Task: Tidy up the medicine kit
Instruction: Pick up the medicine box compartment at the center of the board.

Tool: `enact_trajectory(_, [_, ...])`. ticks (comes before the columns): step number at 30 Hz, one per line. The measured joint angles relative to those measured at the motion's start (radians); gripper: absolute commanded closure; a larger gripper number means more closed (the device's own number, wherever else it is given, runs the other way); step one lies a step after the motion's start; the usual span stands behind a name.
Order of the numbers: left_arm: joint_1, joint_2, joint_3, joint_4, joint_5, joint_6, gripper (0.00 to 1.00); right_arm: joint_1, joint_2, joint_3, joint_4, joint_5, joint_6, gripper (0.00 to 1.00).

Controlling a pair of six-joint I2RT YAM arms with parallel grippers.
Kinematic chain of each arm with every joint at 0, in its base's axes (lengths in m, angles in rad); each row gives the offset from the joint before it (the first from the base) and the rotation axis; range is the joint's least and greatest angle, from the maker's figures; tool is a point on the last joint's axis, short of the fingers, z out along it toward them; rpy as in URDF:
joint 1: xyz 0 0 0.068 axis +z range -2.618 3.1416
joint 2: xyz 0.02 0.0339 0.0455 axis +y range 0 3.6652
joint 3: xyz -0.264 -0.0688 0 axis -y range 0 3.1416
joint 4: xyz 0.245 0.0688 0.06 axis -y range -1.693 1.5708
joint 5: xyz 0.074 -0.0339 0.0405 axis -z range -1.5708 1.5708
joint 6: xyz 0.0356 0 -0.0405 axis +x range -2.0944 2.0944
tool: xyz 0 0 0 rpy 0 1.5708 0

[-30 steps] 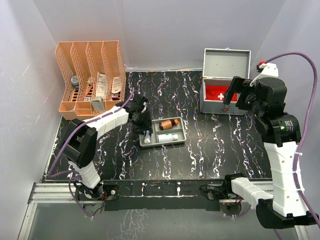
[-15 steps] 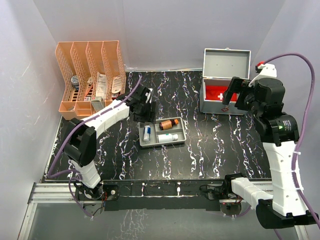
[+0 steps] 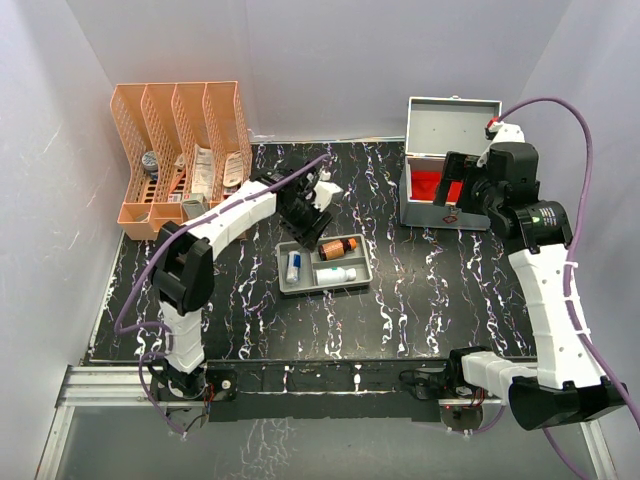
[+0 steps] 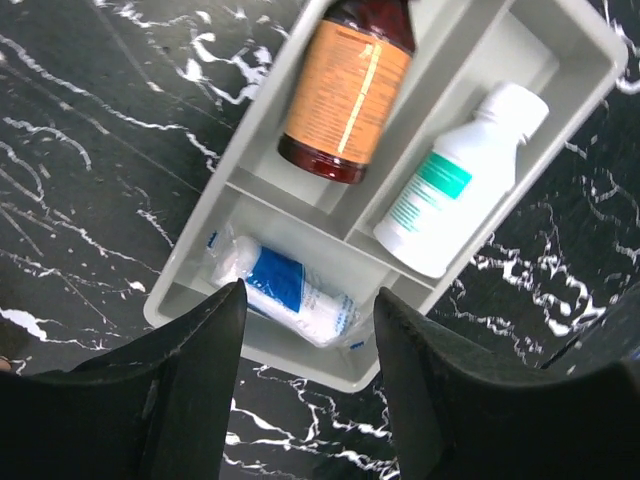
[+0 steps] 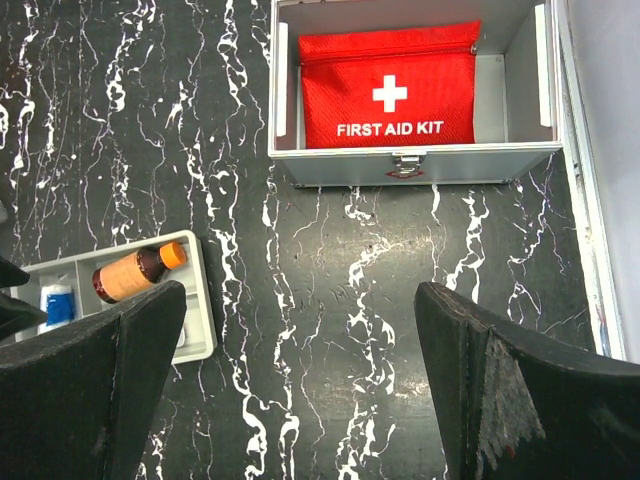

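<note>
The medicine kit (image 3: 452, 210) stands at the back right with its lid up. A red first aid pouch (image 5: 390, 95) lies inside the kit (image 5: 415, 165). My right gripper (image 3: 462, 190) hovers above the kit's front. In its wrist view the right gripper (image 5: 300, 295) is open wide over bare table. A grey divided tray (image 3: 300, 287) holds an amber bottle (image 4: 345, 85), a white bottle (image 4: 455, 185) and a blue-and-white roll (image 4: 285, 290). My left gripper (image 3: 308, 232) hangs over the tray's far edge. Seen from its wrist, the left gripper (image 4: 310, 295) is open and holds nothing.
An orange file rack (image 3: 185, 150) with packets and small items stands at the back left. A small box (image 3: 195, 207) sits in its front part. White walls close in the table at the back and on both sides.
My left gripper has lifted off the tray's left compartment and swung right and back, leaving the roll there. The right arm has shifted left toward the kit.
</note>
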Motion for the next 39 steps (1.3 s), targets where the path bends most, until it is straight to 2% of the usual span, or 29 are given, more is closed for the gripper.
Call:
enact_trajectory(7, [-0.089,0.067,0.122,-0.114,0.055,0.158,0.53,0.0,-0.006,-0.032,0.028,0.015,0.003,0.02])
enact_trajectory(11, [-0.137,0.119,0.208,-0.153,0.112,0.194,0.58,0.0,-0.021,-0.053,0.033,0.029,0.004,0.02])
enact_trajectory(15, [-0.157,0.182,0.275,-0.192,0.184,0.22,0.6,0.0,-0.039,-0.06,0.034,0.045,0.004,0.02])
enact_trajectory(26, [-0.157,0.266,0.286,-0.198,0.222,0.292,0.6,0.0,-0.079,-0.06,0.027,0.089,0.01,0.02])
enact_trajectory(39, [-0.157,0.277,0.286,-0.177,0.222,0.321,0.61,0.0,-0.1,-0.06,0.017,0.112,0.031,0.02])
